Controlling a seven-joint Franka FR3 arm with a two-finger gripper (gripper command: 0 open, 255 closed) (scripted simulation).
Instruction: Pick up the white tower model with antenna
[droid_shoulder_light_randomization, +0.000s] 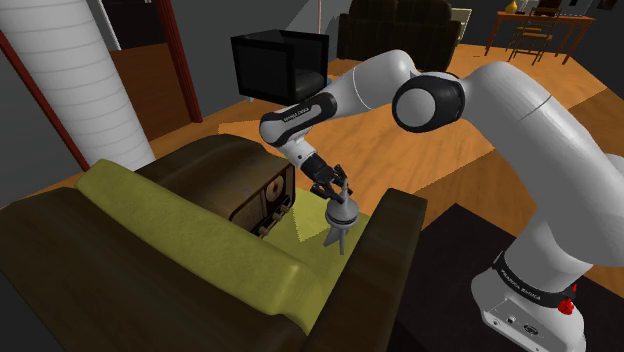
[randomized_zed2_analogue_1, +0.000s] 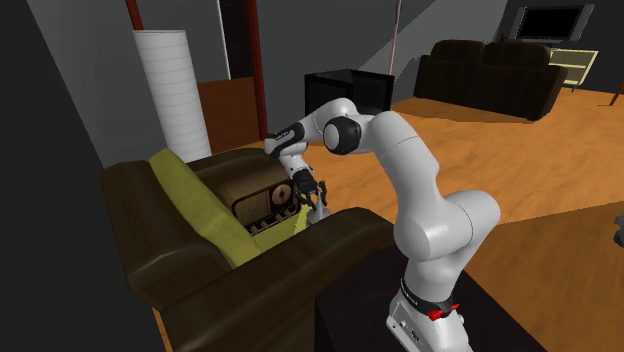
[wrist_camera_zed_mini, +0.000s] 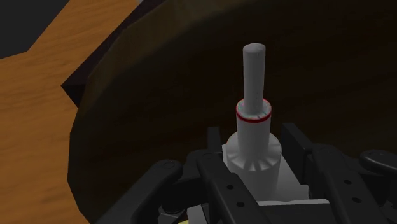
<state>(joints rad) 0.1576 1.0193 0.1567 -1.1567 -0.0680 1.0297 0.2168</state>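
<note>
1. My arm bends down over the armchair, with my hand above its seat.
2. My fingers are open on either side of the white tower model, and its antenna juts out past my fingertips.
3. I cannot tell whether it touches the seat.
4. A brown radio sits just beside my hand.

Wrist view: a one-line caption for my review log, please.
Open black two-finger gripper straddles the grey-white tower model, its red-ringed antenna pointing toward a dark brown armchair.
</note>
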